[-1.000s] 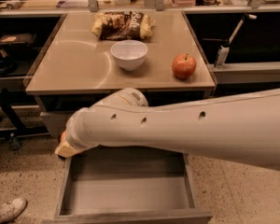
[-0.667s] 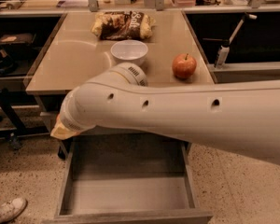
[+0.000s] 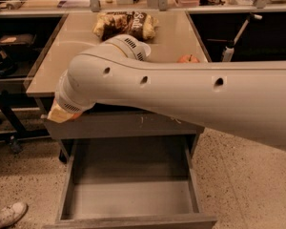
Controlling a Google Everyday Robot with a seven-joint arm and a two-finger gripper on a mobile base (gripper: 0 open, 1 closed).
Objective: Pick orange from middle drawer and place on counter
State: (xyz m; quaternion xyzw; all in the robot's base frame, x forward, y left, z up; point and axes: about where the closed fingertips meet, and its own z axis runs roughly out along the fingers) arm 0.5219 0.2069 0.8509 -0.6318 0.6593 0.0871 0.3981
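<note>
My white arm stretches across the view from the right. Its gripper shows only as a beige tip at the arm's left end, at the front left edge of the counter and above the open middle drawer. The drawer is pulled out at the bottom of the view and its grey floor shows bare. Only a sliver of orange is in view; the gripper holds an orange.
A red-yellow apple peeks over the arm on the counter's right. A snack bag lies at the counter's back. A closed drawer front with pale scratches sits above the open drawer. A shoe is at bottom left.
The arm has lifted, with its gripper end rising from drawer level to the counter's front edge. It now hides the white bowl and most of the apple.
</note>
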